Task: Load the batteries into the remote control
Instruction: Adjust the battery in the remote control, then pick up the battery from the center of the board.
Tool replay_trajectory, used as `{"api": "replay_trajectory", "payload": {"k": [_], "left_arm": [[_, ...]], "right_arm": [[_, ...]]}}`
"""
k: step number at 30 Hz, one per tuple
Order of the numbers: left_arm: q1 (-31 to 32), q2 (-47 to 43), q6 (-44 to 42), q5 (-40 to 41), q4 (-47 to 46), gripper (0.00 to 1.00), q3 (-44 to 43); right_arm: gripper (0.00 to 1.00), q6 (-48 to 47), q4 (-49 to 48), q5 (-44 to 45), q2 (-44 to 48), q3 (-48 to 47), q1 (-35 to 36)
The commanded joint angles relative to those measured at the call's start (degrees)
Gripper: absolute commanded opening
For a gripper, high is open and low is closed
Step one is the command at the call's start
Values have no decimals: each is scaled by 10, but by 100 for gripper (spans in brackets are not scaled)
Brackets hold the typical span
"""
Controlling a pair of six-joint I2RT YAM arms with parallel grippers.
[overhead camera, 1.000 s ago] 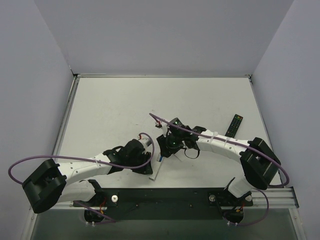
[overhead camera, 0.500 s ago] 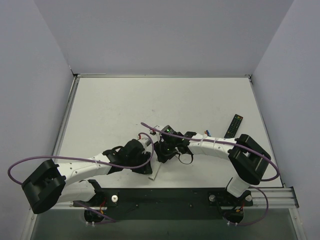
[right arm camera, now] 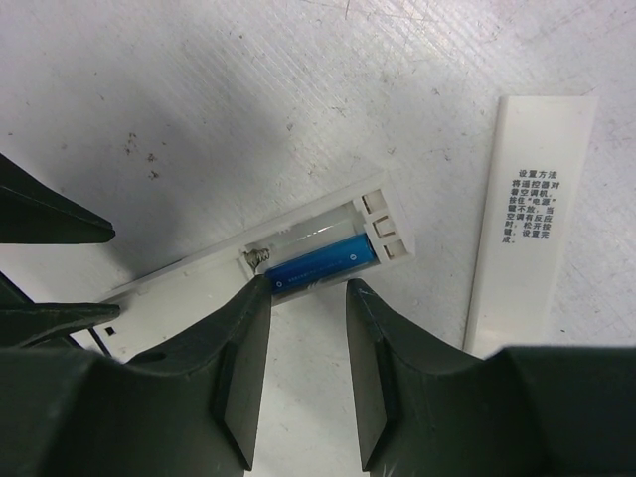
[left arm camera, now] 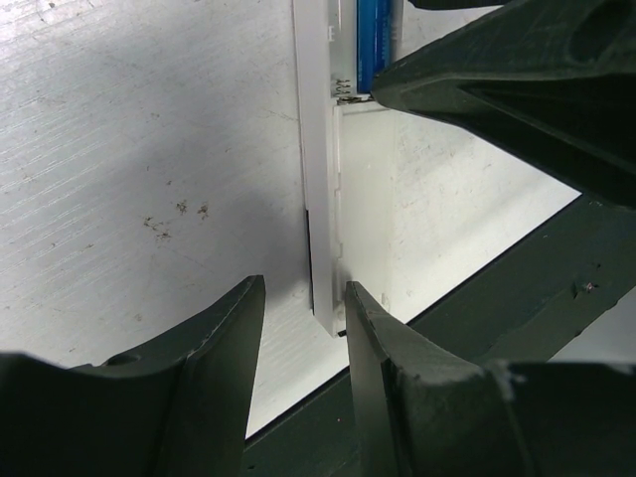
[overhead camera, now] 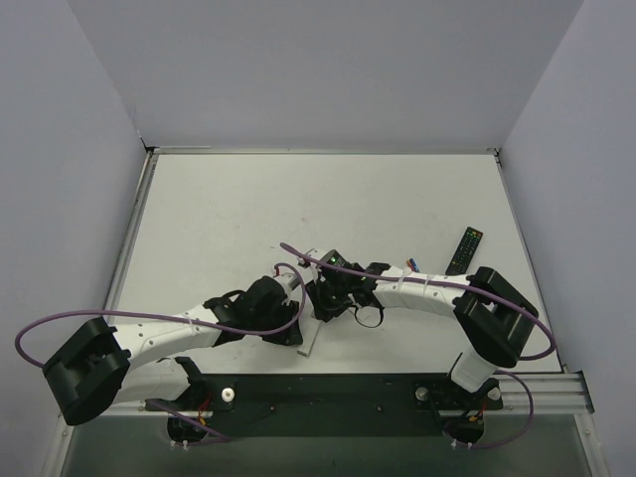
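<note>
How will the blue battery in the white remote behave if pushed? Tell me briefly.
The battery is a smooth cylinder, so loose on the table it would likely roll. Lying in the open bay of the remote with a spring at one end, it may push back or pop up if pressed endwise. It looks rigid.

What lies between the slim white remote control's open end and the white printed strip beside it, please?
Only bare tabletop, in the right wrist view; the remote control and the printed strip lie apart.
</note>
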State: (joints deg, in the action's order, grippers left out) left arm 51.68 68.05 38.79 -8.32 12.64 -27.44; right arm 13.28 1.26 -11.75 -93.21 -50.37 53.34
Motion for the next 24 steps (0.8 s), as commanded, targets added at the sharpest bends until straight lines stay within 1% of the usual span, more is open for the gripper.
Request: {"api": "replay_trajectory", "payload": {"k": [1,3,4,7,8,9,11,12,15,16,17,18,19,21,22,24], "left_arm": [[1,-4,-2,16,19,48,1],[0,-3,-2,19,19,48,-2],[0,-3,-2,19,19,48,-2],[-2,-5,-1,23,19,48,-2],[-3,-6,-1,24,19,48,-2],[-3,-11,0,26,20,48,-1],[-5,-17,1,32,22,48,-2],[-8,-25,1,35,24,49,-1],[-18,-47,-1,43,29,49,-1],[-23,-54,-2,44,30,49,-2],[-27,-62,-2,44,32,49,-1],[-38,-77,-3,44,33,52,-2],[-45,-86,-4,44,34,54,-2],[-58,-115,-7,43,38,58,-3],[-75,-127,-9,42,40,61,-4],[-95,-157,-16,34,48,64,-6]], "right_arm": [[31,-5,58,26,21,-9,-5],[34,1,65,17,49,-27,-9],[37,2,72,17,59,-32,-11],[43,1,100,22,90,-56,-36],[44,-2,110,34,95,-68,-55],[44,-4,136,45,104,-73,-67],[44,-6,153,67,113,-76,-95],[44,-4,165,70,122,-75,-133],[44,15,178,71,130,-73,-198],[43,20,186,74,131,-74,-243],[42,33,190,73,129,-75,-263],[39,38,191,72,125,-75,-281],[39,42,191,69,122,-75,-318],[38,40,192,63,105,-78,-343],[38,39,192,65,99,-82,-364],[36,34,192,65,81,-88,-383]]}}
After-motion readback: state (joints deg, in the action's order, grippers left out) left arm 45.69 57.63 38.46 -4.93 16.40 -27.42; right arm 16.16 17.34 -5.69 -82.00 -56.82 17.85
